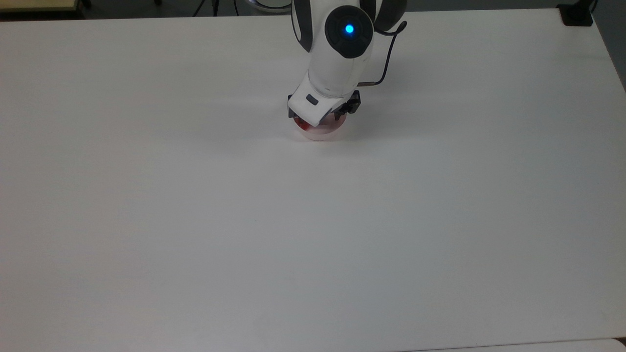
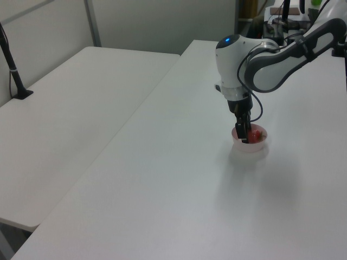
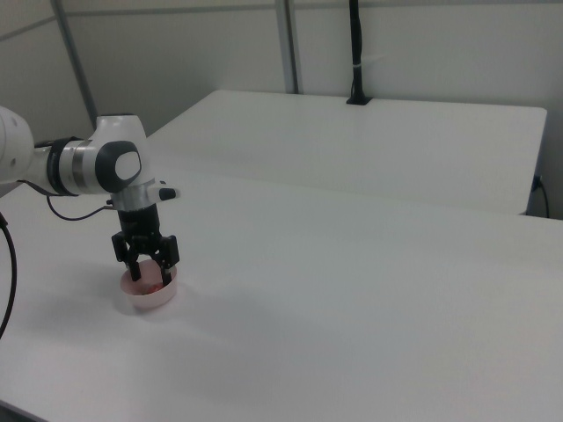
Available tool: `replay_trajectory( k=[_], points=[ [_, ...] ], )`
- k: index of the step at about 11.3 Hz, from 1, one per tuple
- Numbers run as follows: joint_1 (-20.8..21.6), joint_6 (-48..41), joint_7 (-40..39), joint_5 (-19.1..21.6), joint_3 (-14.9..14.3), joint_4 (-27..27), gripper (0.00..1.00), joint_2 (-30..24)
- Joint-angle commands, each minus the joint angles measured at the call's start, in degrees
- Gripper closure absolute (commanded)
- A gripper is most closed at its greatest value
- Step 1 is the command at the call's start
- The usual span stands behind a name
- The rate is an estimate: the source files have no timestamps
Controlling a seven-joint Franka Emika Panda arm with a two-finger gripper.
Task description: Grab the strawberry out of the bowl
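Observation:
The pale pink bowl [image 3: 151,299] stands on the white table [image 3: 352,290], with the red strawberry [image 3: 149,280] lying inside it. My gripper [image 3: 146,272] points straight down into the bowl, open, one finger on each side of the strawberry. In the left view the gripper [image 2: 245,138] dips inside the bowl [image 2: 250,147] and the strawberry [image 2: 254,132] shows just beside the dark fingers. From the top view the white hand covers most of the bowl [image 1: 323,133], leaving a sliver of the strawberry [image 1: 303,126] at the top view's left rim.
A second white table [image 2: 81,108] adjoins along the left view's left side. A black post [image 2: 13,70] is clamped on it, and a black clamp [image 1: 577,14] sits at the top view's upper right corner. A cable [image 1: 389,54] hangs off the wrist.

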Motion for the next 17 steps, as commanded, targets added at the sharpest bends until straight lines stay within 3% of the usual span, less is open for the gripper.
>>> replay_trajectory(
  k=[1,3,6,14,15,16,17],
  points=[
    [1.1,1.9,-0.3,-1.8,-0.2,-2.2,0.18,-0.1],
    [1.3,3.4,-0.2,-3.0,0.0,-2.9,0.20,1.0],
    [1.6,3.9,0.6,-3.1,0.3,-3.2,0.46,0.8],
    [0.3,1.7,4.0,-2.1,0.2,-2.5,0.51,-3.9],
    [0.3,1.5,3.8,-2.1,0.2,-2.6,0.51,-3.9],
    [0.3,0.4,2.5,-2.1,0.2,-2.6,0.41,-3.8],
    [0.3,-1.3,0.6,-2.3,0.2,-2.6,0.16,-3.7]
  ],
)
